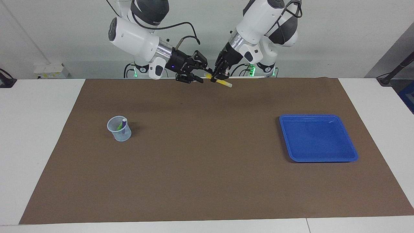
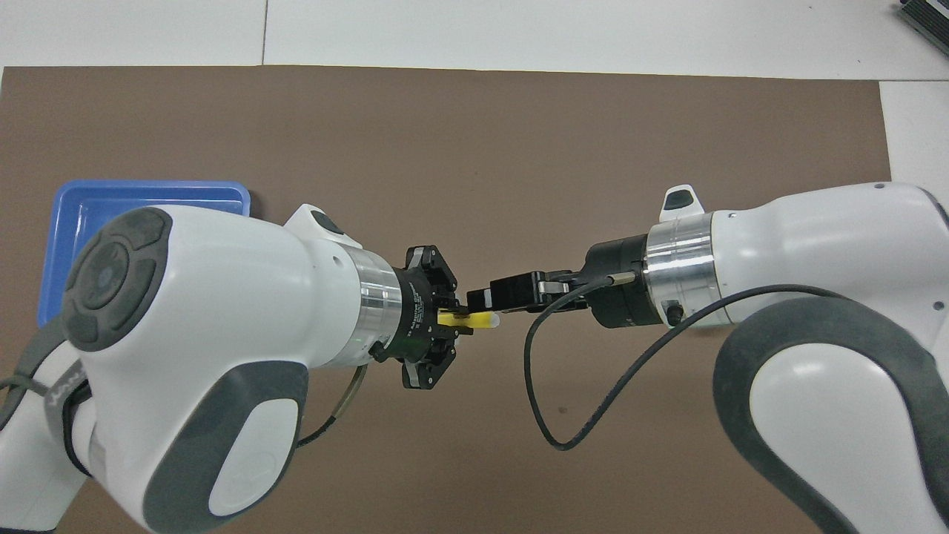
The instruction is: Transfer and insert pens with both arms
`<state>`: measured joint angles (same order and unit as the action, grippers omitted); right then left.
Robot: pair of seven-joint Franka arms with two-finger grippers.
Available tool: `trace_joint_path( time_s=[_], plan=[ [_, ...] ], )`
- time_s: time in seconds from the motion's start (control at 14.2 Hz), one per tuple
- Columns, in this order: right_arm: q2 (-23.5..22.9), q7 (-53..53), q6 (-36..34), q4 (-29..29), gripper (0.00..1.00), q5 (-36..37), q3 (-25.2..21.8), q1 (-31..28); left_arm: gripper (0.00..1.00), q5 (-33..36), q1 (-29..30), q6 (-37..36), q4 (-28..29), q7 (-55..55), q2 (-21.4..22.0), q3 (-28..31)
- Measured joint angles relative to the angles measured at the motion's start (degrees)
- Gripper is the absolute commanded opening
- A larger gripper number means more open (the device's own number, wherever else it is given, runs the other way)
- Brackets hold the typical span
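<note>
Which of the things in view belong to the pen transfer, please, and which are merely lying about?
Belonging to the job:
- yellow pen, held by the left hand
- right hand, at the pen's end
- cup holding two pens
- blue tray

Lying about:
- brown mat

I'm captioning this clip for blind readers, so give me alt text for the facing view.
Above the robots' edge of a brown mat, the left gripper holds a yellow pen while the right gripper meets its end. A clear cup with two pens and a blue tray sit on the mat.
</note>
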<state>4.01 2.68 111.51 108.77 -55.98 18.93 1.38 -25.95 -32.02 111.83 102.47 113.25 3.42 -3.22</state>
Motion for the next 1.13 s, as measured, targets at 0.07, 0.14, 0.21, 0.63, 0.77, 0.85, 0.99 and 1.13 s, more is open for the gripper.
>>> trace_joint_path(
  time_s=[0.07,0.14,0.21,0.63,0.77,0.85,0.99,1.13],
  plan=[
    [0.0,0.0,0.0,0.0,0.54,0.01,0.0,0.0,0.0,0.0,-0.01,0.0,0.06,0.0,0.17,0.0],
    [0.0,0.0,0.0,0.0,0.51,0.02,0.0,0.0,0.0,0.0,-0.01,0.0,0.16,0.0,0.32,0.0],
    [0.0,0.0,0.0,0.0,0.51,0.05,0.0,0.0,0.0,0.0,-0.01,0.0,0.24,0.0,0.43,0.0],
    [0.0,0.0,0.0,0.0,0.21,0.43,0.01,0.78,0.0,0.0,-0.01,0.06,0.3,0.0,0.49,0.03],
    [-0.02,0.0,0.03,0.03,0.21,1.07,-0.02,0.74,0.0,0.0,0.0,0.28,0.3,0.0,0.55,0.08],
    [-0.02,0.0,0.03,0.04,0.21,1.16,-0.03,0.74,0.0,0.0,0.0,0.33,0.3,0.0,0.61,0.11],
    [-0.02,0.0,0.03,0.04,0.22,1.25,-0.02,0.75,0.0,0.0,-0.01,0.4,0.32,0.01,0.61,0.11],
    [-0.02,0.0,0.03,0.04,0.32,1.3,-0.02,0.76,0.0,0.0,-0.01,0.46,0.34,0.01,0.61,0.11]
  ],
)
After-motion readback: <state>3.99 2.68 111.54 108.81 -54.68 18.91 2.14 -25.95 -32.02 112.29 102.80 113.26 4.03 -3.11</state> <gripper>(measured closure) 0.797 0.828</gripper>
